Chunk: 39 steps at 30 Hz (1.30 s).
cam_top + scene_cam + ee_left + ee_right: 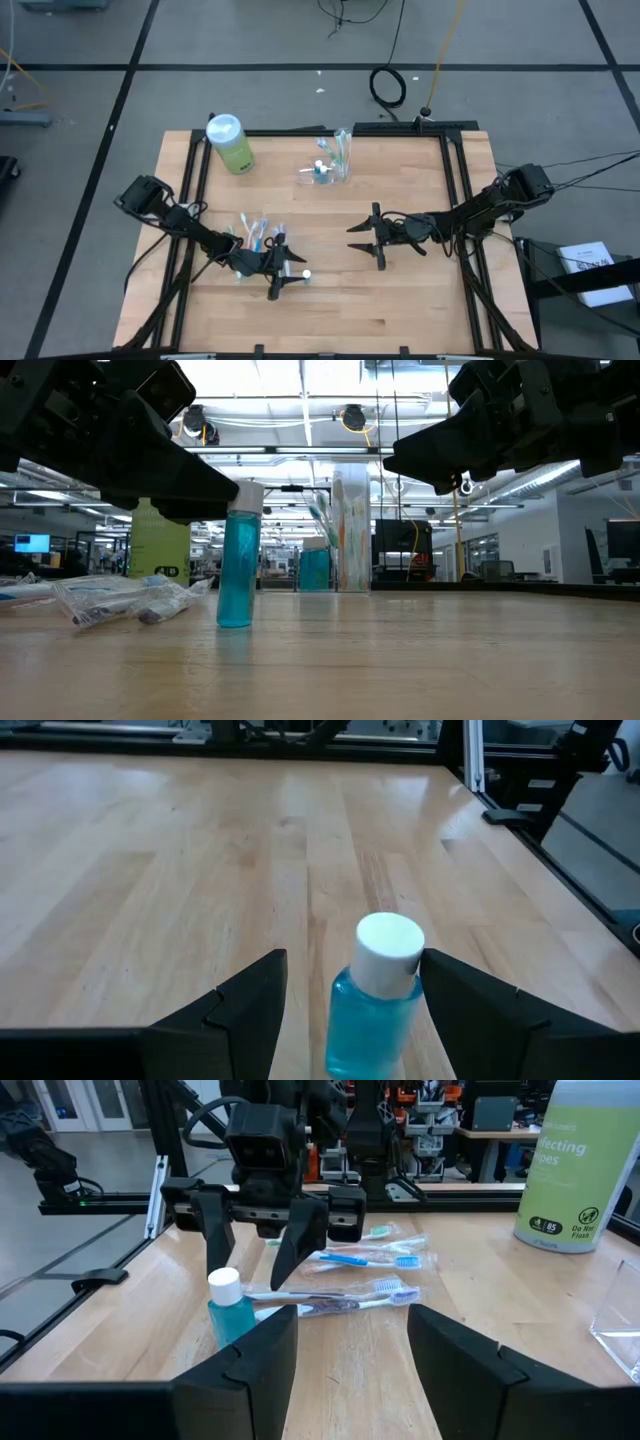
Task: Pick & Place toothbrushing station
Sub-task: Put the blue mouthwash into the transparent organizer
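The clear toothbrushing station (338, 160) stands seemingly upright, toothbrushes inside.

Pale smooth wooden table (420, 300), see-through clear plastic toothbrushing station (340, 155), matt dark claws

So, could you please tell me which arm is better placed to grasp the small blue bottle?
The left. Its gripper has open jaws on either side of the blue bottle. The right gripper hangs open over bare table, apart from it.

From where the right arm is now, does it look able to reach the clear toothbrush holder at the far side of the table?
Probably yes. The right tool hangs open over bare wood, and the toothbrush holder stands apart beyond it with nothing between them. The left tool is busy around the blue bottle, well aside.
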Each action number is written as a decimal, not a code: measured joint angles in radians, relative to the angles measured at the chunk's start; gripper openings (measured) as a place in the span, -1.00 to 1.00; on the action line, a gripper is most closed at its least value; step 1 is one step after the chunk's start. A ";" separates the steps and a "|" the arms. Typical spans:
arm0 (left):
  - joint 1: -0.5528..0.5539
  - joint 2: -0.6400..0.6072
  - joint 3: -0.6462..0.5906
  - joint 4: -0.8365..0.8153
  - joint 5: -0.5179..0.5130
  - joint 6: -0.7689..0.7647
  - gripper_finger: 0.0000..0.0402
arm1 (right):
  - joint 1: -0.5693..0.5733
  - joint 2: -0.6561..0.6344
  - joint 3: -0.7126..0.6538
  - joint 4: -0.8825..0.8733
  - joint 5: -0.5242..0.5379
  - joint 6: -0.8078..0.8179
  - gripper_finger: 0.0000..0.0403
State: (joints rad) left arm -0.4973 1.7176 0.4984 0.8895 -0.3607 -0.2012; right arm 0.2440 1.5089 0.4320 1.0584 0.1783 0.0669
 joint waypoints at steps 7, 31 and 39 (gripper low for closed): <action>0.000 0.000 0.000 -0.002 0.016 -0.015 0.18 | 0.000 0.000 0.000 0.000 0.000 0.000 -0.09; 0.009 -0.002 0.012 -0.040 0.001 -0.081 0.18 | 0.000 0.000 0.000 0.000 0.001 0.000 -0.09; 0.004 -0.002 0.012 -0.035 0.027 -0.052 0.18 | 0.000 0.000 0.000 0.000 0.002 0.000 -0.09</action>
State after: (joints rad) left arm -0.4930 1.7161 0.5106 0.8549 -0.3335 -0.2527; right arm 0.2440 1.5085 0.4316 1.0583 0.1799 0.0666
